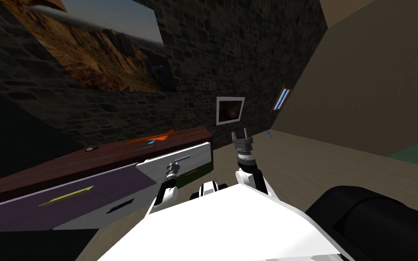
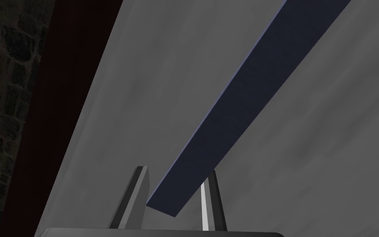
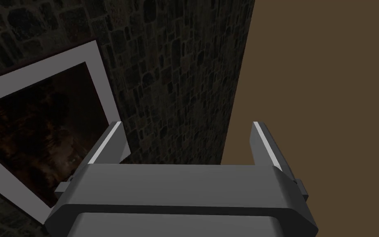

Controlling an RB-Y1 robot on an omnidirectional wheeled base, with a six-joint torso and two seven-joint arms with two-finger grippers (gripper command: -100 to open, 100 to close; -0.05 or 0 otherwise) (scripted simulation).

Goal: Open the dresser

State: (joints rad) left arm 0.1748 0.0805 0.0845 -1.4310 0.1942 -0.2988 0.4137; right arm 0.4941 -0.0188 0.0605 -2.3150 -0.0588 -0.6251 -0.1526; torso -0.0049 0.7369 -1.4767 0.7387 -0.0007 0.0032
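Observation:
The dresser (image 1: 113, 156) has a dark red-brown top and stands along the stone wall to my left. Its light grey drawer front (image 1: 158, 167) carries a dark blue bar handle (image 1: 183, 159). My left gripper (image 1: 174, 165) is at that handle. In the left wrist view the gripper (image 2: 176, 170) has one finger on each side of the end of the handle (image 2: 242, 94). My right gripper (image 1: 241, 132) is raised to the right of the dresser, open (image 3: 186, 125) with nothing between its fingers.
A purple drawer front (image 1: 67, 199) with a yellow handle (image 1: 66, 195) lies left of the grey one. An orange item (image 1: 154, 137) and a small dark object (image 1: 91, 148) lie on the dresser top. Beige floor (image 1: 303, 163) stretches to the right. A black rounded shape (image 1: 376, 222) sits at bottom right.

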